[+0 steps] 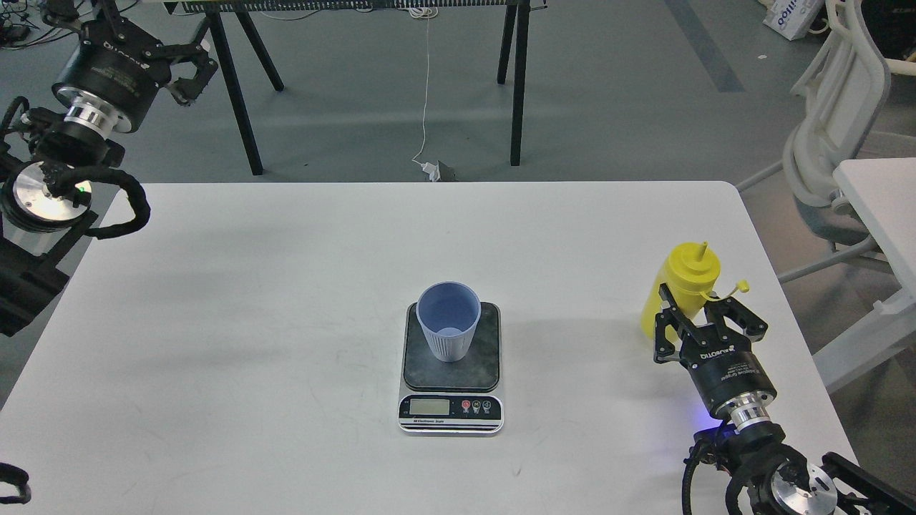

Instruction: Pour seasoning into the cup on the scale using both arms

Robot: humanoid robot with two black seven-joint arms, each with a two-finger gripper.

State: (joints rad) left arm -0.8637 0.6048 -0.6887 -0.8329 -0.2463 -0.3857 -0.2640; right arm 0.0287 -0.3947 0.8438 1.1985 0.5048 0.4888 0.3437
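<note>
Head view. Right gripper (705, 311) low over the near right of the white table (215, 322), arm rising from the near right corner, wrist angled up and to the far left. Fingers spread on either side of the yellow seasoning bottle (681, 286); whether the pads touched its wall could not be told. Bottle upright near the table's right edge, well apart from the scale: smooth cylindrical plastic, domed cap, thin pointed nozzle, small tip cap hanging off to the right on its tether. White lettering on the gripper body, upside down, too small to read.

Left gripper (187, 71) raised at far left, beyond the table's far edge, fingers parted and holding nothing. Black housing, silver joint ring below, black cable looped beside it; white lettering, unreadable.

Scale (451, 390) at table centre, near side: dark rounded-square plate, silver-white front strip, grey display, three round buttons. Print below the display illegible. Light-blue cup (449, 322) upright on the plate, tapered, finely ribbed outside.
</note>
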